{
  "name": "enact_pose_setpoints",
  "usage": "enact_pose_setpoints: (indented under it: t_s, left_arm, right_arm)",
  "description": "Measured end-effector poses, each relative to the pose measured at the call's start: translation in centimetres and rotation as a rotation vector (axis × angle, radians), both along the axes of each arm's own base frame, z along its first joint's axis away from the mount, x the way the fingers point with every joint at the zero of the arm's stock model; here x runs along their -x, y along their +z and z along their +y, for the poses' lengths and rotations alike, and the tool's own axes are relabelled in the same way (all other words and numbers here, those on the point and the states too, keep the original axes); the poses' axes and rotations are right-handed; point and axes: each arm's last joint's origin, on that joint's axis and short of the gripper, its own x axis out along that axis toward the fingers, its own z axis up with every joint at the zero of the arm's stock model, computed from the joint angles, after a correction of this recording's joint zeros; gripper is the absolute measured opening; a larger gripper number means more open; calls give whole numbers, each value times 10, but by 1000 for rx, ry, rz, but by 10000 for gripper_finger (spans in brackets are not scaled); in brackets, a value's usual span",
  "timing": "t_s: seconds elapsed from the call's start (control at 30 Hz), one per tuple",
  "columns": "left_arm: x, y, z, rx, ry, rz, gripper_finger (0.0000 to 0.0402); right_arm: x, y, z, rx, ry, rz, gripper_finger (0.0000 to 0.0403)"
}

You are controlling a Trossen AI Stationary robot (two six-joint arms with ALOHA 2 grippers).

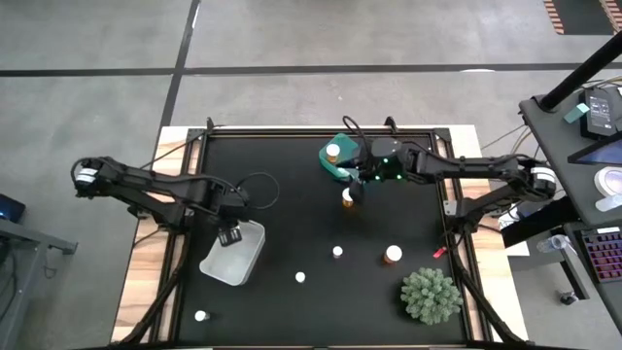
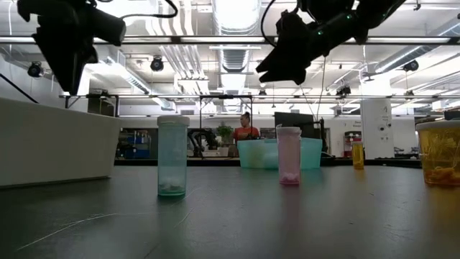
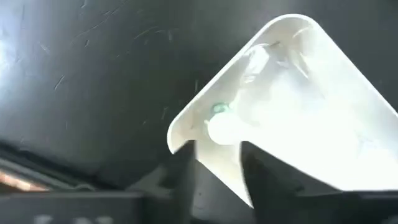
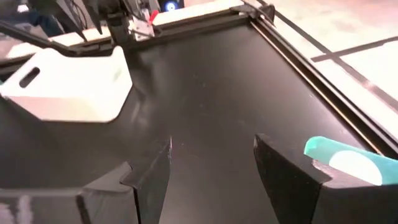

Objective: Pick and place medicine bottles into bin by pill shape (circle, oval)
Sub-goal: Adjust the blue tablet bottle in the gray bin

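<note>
Left tool (image 1: 231, 236) over white bin (image 1: 236, 255), five bottles on table (image 1: 292, 185)

You see a matt black table mat (image 1: 292, 194), faintly scratched, with a pale wood-grain border (image 1: 141, 292). The white bin (image 1: 236, 255) looks like smooth, glossy plastic; the teal bin (image 1: 330, 161) is plastic too. The medicine bottles (image 2: 172, 166) look like translucent plastic. The gripper fingers (image 4: 283, 177) are matt black.
</note>
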Motion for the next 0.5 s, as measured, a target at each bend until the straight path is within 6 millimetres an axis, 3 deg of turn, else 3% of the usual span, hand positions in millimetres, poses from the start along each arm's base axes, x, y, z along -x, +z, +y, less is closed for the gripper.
enact_pose_setpoints:
  t_s: [0.17, 0.5]
  left_arm:
    - [-2, -8, 0, -14, -21, 4, 9]
    - [1, -39, 0, 0, 3, 35, 1]
  right_arm:
    - [-1, -1, 0, 21, 10, 4, 219]
    - [-1, -3, -1, 33, 17, 11, 219]
